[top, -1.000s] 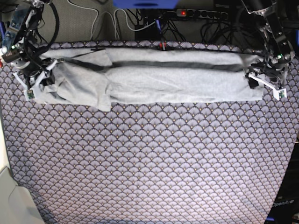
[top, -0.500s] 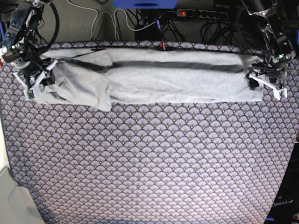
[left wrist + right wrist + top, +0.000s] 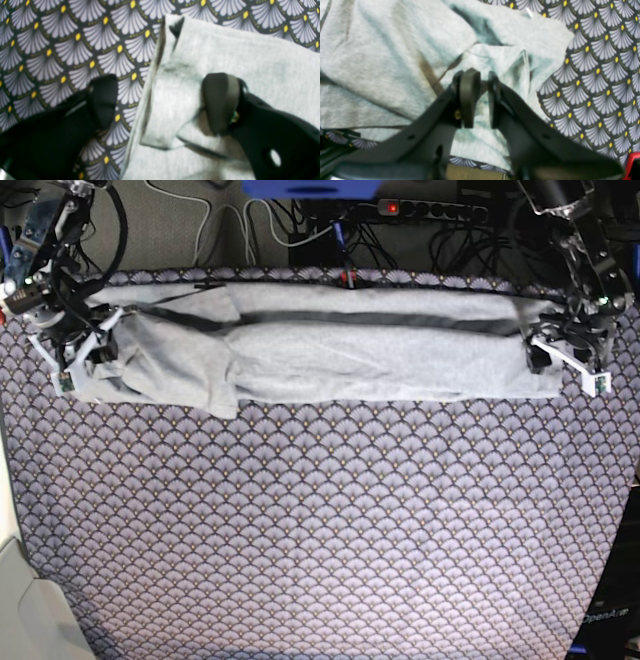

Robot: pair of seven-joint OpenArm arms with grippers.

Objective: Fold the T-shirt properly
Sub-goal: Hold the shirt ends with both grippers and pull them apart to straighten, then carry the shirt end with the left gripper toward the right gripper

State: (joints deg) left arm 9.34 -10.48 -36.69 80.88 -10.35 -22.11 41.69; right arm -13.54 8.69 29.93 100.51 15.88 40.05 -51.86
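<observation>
Fingers [image 3: 220, 100] splayed over scalloped tablecloth [image 3: 320, 530] (cables [image 3: 300, 225] behind).

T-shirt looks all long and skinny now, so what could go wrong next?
The left gripper is open, straddling the T-shirt edge: one finger over cloth, one over the tablecloth. Closing might miss a layer or pinch the tablecloth. The right gripper pinches bunched fabric, so pulling could drag that lumpy end crooked.

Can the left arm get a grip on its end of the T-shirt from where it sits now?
Probably yes. The left gripper is open, one finger on the T-shirt and the other on the tablecloth, straddling the folded edge, with nothing gripped between them yet.
</observation>
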